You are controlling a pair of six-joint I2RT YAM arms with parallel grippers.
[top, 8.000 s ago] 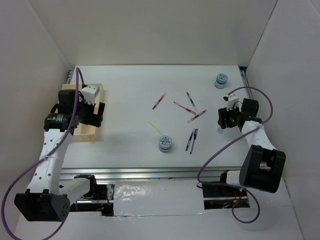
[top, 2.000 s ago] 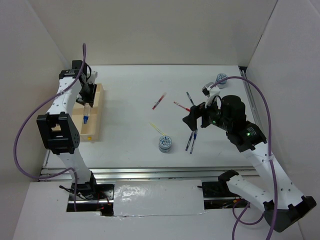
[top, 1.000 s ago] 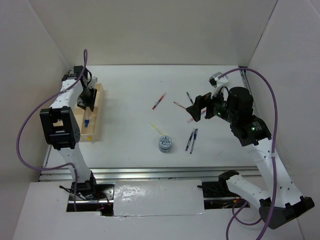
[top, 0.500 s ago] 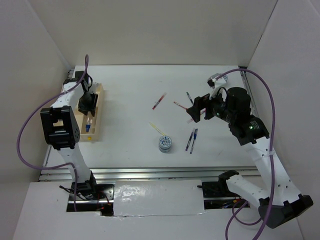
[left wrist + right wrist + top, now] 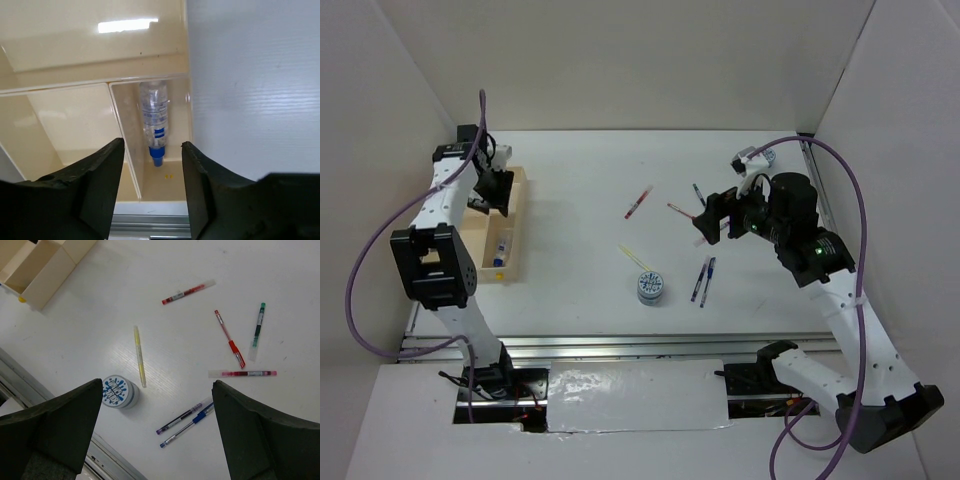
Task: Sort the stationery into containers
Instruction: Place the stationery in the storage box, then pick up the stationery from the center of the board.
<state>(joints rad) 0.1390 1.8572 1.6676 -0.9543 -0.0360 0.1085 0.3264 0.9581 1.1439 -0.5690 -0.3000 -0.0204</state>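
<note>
The light-wood tray (image 5: 480,240) stands at the far left. A tiny clear bottle with a blue cap (image 5: 154,117) lies in its narrow right compartment, also in the top view (image 5: 501,250). My left gripper (image 5: 495,190) is open and empty above the tray's far end (image 5: 152,192). Several pens lie mid-table: a yellow one (image 5: 139,356), red ones (image 5: 188,292) (image 5: 230,339) (image 5: 245,373), a dark one (image 5: 257,327) and two blue ones side by side (image 5: 187,419). A blue-and-white roll (image 5: 118,392) sits by the yellow pen. My right gripper (image 5: 712,218) hovers open and empty above the pens (image 5: 159,432).
A second patterned roll (image 5: 765,155) sits at the far right corner, partly hidden by the right arm's cable. A metal rail (image 5: 620,345) runs along the table's near edge. White walls close in on three sides.
My left gripper has moved from over the tray's middle to its far end, leaving the bottle in the tray. The right gripper has barely moved.
</note>
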